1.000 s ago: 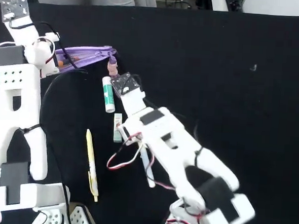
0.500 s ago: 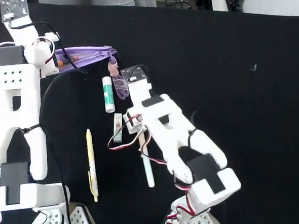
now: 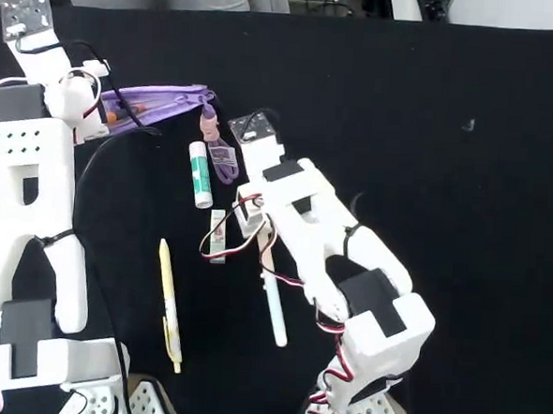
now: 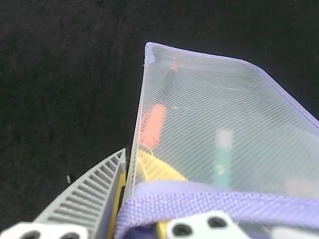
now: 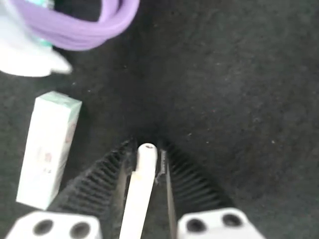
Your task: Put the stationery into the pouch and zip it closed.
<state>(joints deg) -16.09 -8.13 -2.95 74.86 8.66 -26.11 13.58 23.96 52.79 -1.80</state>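
The pouch point(image 4: 214, 124) is a flat bag of translucent ribbed mesh with a woven purple binding along its edges. It is held at its end by the left gripper point(image 4: 124, 199), whose ribbed grey fingers point(image 4: 92, 199) are clamped on the bound edge. From the grip it extends away across the black cloth table point(image 3: 447, 180).

Contents visible through the mesh:
- an orange stick-shaped item point(image 4: 152, 124), nearest the fingers;
- a slim item with a green section point(image 4: 223, 154), farther along.

The right gripper point(image 5: 146, 149) is closed on a white pen point(image 5: 139, 189). The pen is a smooth round barrel. Its rounded tip sits level with the fingertips, between two dark ribbed pads point(image 5: 189, 184). In the high view the rest of the barrel lies in plain view to the left of the right arm.

Items near the right gripper:
- Eraser point(image 5: 47, 149): a small rectangular block in a pale sleeve, lying flat on the cloth just beside the fingers, not touching them.
- Purple cord loop point(image 5: 84, 30): smooth and rounded, lying on the cloth ahead of the fingertips.
- Glue stick point(image 3: 201, 174): a white cylinder with a green label, lying alongside the loop, between the two grippers.
- Yellow pen point(image 3: 169, 304): slender, tapered at one end, lying to the left of the eraser and well apart from both grippers.
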